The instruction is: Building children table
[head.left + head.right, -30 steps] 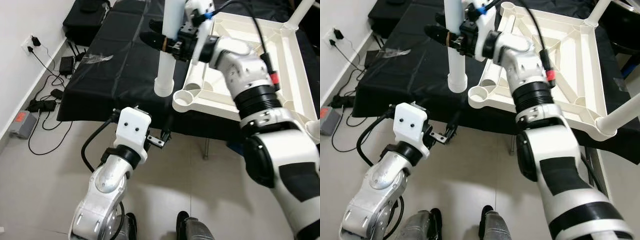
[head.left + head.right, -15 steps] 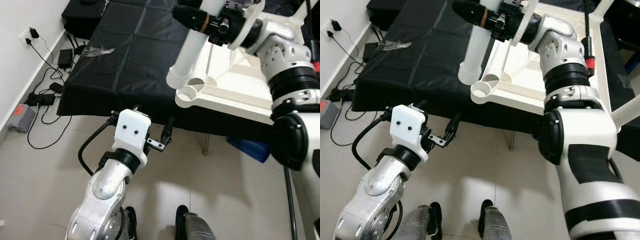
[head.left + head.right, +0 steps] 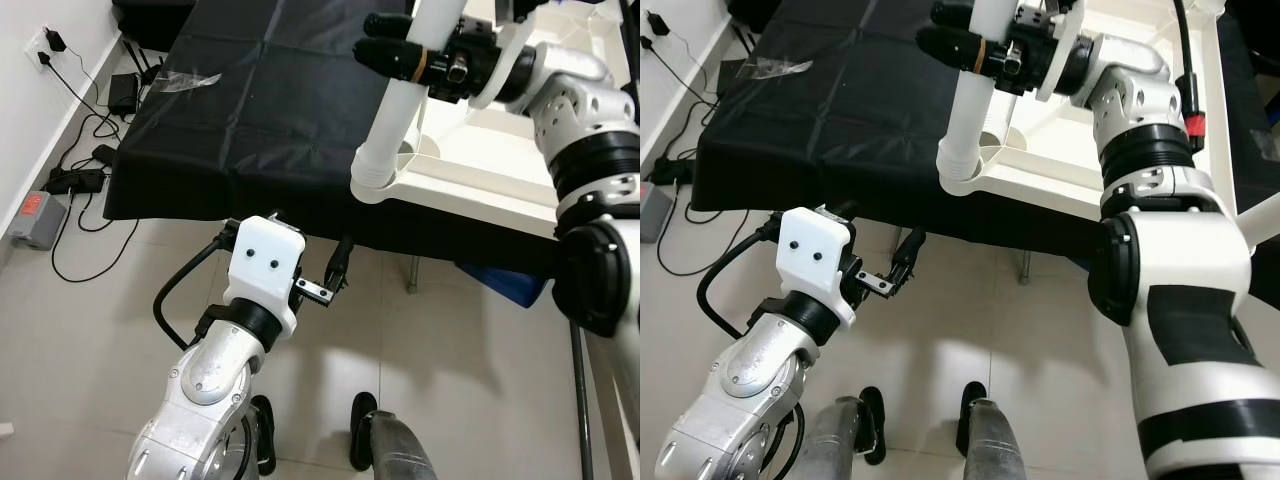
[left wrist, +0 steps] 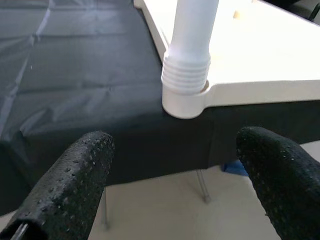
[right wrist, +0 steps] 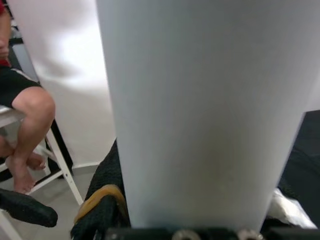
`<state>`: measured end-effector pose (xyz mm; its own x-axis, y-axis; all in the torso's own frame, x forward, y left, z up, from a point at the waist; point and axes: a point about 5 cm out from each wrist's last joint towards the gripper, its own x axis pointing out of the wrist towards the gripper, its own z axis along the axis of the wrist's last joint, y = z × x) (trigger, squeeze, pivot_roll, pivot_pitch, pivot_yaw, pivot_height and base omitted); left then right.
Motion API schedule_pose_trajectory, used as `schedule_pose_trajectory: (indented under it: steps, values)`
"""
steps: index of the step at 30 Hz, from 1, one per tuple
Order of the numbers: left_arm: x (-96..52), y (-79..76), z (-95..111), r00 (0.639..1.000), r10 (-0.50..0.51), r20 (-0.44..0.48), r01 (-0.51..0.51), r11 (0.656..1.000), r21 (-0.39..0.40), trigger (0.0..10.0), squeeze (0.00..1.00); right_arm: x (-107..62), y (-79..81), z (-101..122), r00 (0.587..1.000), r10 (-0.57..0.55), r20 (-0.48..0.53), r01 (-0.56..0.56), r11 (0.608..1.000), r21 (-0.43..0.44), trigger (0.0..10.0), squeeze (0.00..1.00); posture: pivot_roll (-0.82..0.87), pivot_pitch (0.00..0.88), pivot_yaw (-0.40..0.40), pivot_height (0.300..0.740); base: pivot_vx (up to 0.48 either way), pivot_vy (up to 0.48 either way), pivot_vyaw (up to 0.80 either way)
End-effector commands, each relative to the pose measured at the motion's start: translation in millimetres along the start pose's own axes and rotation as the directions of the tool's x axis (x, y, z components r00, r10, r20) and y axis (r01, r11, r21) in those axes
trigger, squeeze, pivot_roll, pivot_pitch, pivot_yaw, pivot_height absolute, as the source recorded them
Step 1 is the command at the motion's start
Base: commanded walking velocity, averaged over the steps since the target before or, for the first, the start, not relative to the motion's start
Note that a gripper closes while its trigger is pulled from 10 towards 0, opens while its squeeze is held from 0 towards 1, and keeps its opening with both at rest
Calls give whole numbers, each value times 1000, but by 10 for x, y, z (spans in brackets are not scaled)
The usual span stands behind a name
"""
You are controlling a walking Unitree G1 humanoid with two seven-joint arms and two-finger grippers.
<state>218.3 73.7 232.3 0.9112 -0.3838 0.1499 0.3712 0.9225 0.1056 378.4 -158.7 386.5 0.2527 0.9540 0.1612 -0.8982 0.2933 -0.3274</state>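
- Table top (image 3: 500,170) lies upside down on a black cloth (image 3: 260,110), with its near left corner at the table's edge.
- A white leg (image 3: 395,110) stands in that corner's round hole (image 4: 185,102), leaning a bit.
- The right gripper (image 3: 405,58) is clamped on the leg, up high.
- The left gripper (image 3: 335,272) is held just in front of the table, with its fingers (image 4: 75,185) wide apart and nothing in them.
- I think the step now is fitting the leg into its hole. The ridged end is just going in.
- Next, the leg likely needs to be stood straight and pushed or turned down until it sits tight.
- A person's bare legs (image 5: 25,130) on a chair show far off in the right wrist view.
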Motion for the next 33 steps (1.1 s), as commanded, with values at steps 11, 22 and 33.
schedule_pose_trajectory:
  steps: [11, 22, 33]
  values:
    - [-66, -18, 33, 1000, -13, -19, 13, 1000, -4, 10000, 0, -11, 34, -172, 987, 40, -158, -44, 999, -21, 10000, 0, 186, 433, -66, 740, 0, 0, 0]
    - [-66, 2, 42, 1000, -10, -30, 10, 1000, 5, 10000, 0, -219, 120, -528, 949, 114, -294, -99, 993, 65, 10000, 0, 184, 439, -62, 740, 0, 0, 0]
    - [-71, 7, 46, 999, -10, -38, 11, 1000, 11, 10000, 0, -248, 93, -481, 948, 92, -304, -80, 996, 50, 10000, 0, 184, 448, -57, 740, 0, 0, 0]
